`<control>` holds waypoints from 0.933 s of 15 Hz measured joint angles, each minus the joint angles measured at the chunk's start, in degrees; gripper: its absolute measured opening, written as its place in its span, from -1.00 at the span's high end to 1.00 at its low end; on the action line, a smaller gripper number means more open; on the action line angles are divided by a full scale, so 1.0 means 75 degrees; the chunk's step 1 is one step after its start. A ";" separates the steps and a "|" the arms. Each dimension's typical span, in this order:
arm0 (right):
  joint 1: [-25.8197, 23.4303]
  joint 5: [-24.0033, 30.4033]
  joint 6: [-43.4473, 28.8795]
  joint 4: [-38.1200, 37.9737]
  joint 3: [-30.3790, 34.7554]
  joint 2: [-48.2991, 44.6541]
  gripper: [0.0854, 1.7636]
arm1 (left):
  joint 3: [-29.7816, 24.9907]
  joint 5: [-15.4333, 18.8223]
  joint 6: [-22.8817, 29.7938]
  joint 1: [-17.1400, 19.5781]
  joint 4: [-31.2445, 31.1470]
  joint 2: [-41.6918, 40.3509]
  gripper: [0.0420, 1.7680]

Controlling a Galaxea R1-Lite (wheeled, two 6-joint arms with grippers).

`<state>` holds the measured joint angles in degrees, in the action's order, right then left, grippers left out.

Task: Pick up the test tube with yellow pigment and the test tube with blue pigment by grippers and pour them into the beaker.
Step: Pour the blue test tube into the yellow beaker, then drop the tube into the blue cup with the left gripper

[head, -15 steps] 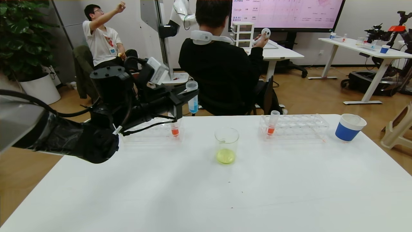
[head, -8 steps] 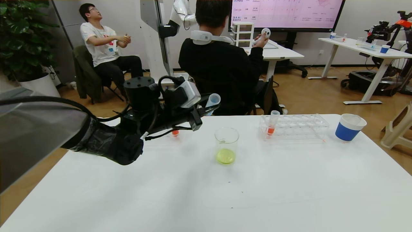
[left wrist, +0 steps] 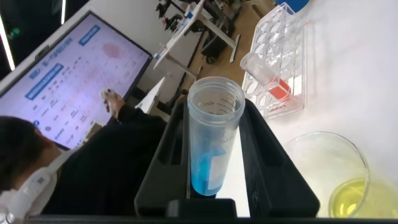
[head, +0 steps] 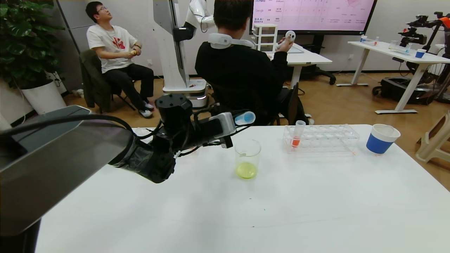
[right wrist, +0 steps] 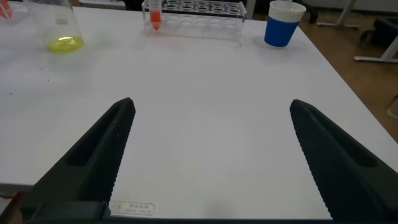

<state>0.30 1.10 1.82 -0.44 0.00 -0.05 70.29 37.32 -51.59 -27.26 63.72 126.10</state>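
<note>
Blue-pigment test tube is clamped in my left gripper, tipped nearly level with its mouth just above and behind the beaker, which holds yellow liquid. My right gripper hovers low over the table, jaws spread wide, holding nothing.

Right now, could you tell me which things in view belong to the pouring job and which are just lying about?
In the job:
- left gripper, shut on the test tube with blue pigment
- beaker, holding yellow liquid
- right gripper, open over the table

Lying about:
- clear rack with an orange-red tube
- blue-and-white paper cup
</note>
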 joint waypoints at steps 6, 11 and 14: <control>0.0000 0.0003 0.0000 0.0000 0.0000 0.0000 -0.97 | 0.0281 0.0629 -0.1874 0.0143 -0.0003 0.0408 0.47; 0.0000 0.0000 0.0000 0.0000 -0.0003 0.0000 -0.97 | 0.0510 0.0681 -0.2861 0.0258 -0.0018 0.0705 0.47; 0.0000 0.0003 -0.0003 0.0000 -0.0003 0.0000 -0.97 | 0.0831 0.0684 -0.3290 0.0332 -0.0070 0.0900 0.47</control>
<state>0.30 1.12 1.79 -0.44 -0.02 -0.05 76.52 42.45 -76.26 -24.77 63.20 132.85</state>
